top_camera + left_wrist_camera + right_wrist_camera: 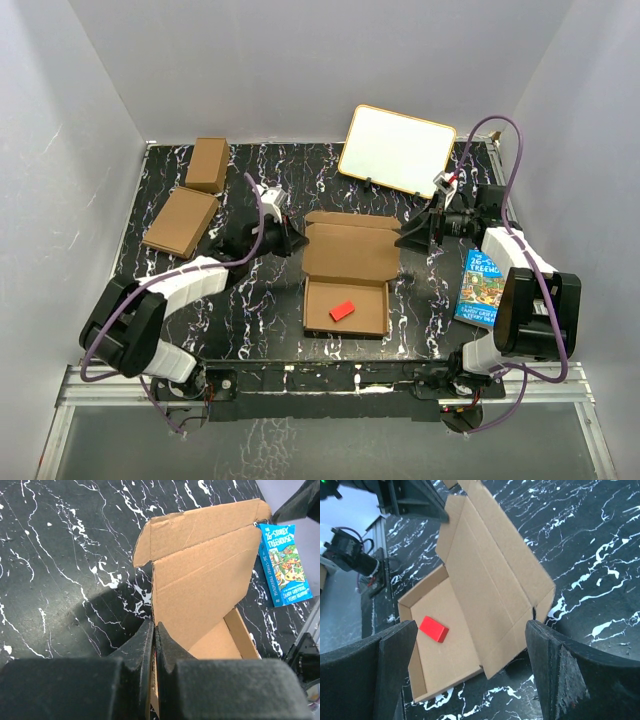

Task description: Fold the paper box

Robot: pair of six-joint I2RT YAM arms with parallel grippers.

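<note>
Black marbled table (pixel 250 330) between white walls. At its centre we see the paper box (pixel 350 260), its tray toward the arms and its lid opened back. A whiteboard (pixel 397 148) stands behind it. A larger carton (pixel 181 221) and a smaller carton (pixel 208 164) lie at far left, and a blue book (pixel 480 288) at right. We find the left gripper (pixel 293 240) closed at the lid's left edge; whether it pinches card we cannot tell. The right gripper (pixel 408 239) gapes wide beside the lid's right edge. A red block (pixel 343 310) rests in the tray.

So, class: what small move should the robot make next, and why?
Probably close the open right gripper on the raised lid of the paper box: the left gripper seems to pinch its left edge, so both could then fold it down.
</note>
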